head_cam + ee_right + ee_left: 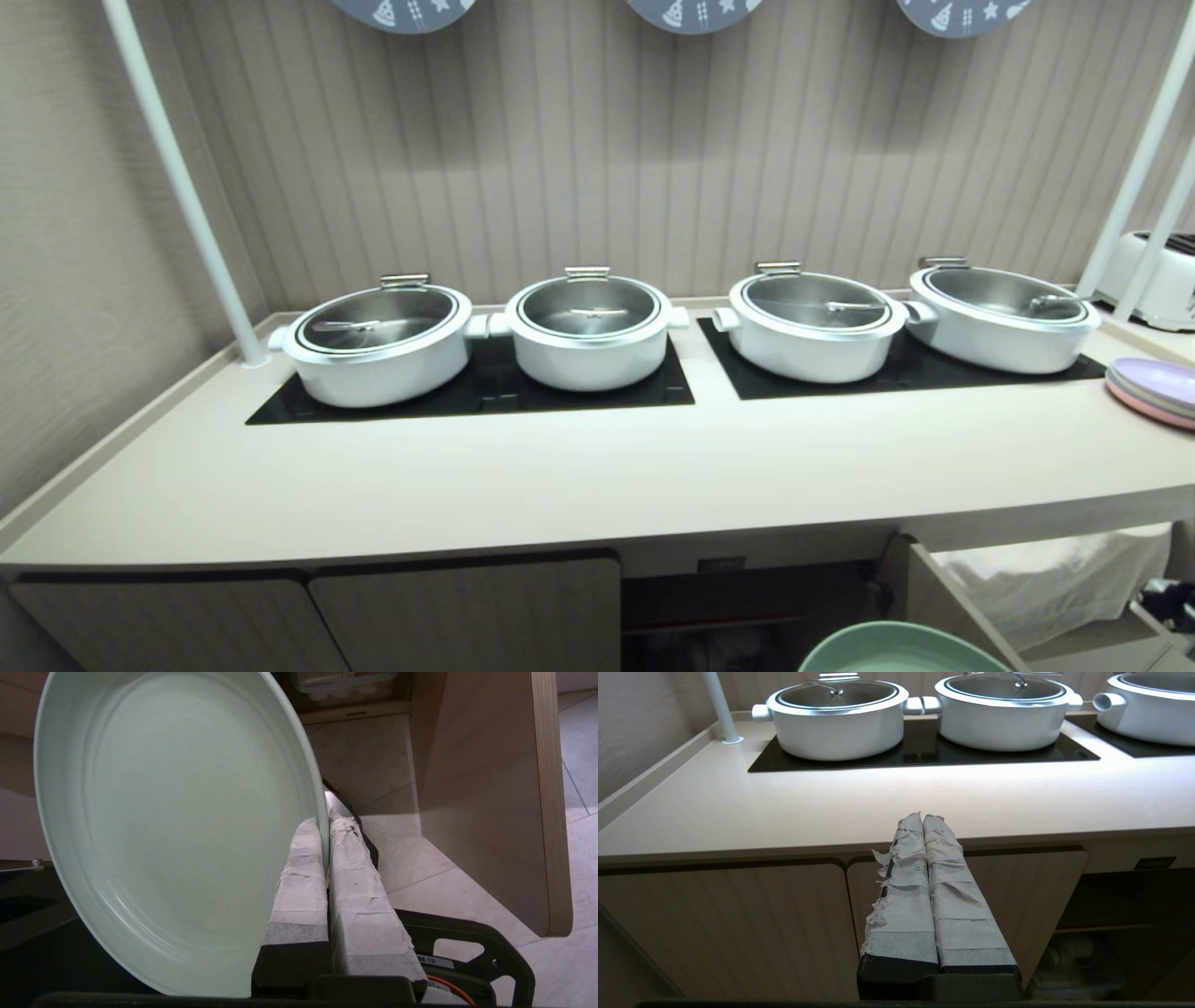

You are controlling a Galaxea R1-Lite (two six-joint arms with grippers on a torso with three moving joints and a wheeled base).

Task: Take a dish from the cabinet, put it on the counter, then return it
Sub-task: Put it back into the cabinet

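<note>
The right pincer (325,826) grips the one mint dish (177,826) by its rim at 5 o'clock, below the surface (523,476); being round, the dish has no long axis. Four white pots (378,343) stand on the surface. The left pincer (923,820) is closed, empty.

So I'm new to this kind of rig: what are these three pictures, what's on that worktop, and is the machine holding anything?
This is a two-armed robot on wheels. The wide picture comes from a camera on its head, looking down at the counter. The other two come from cameras on its wrists, looking along taped fingers.

On the counter stand four white pots with glass lids on black hob panels, stacked pink and purple plates at the right edge and a white appliance behind them.

The right gripper is pinching the rim of the mint-green dish, low in front of the open cabinet, beside its swung-out door. The left gripper is shut, empty and idle before the closed doors.
</note>
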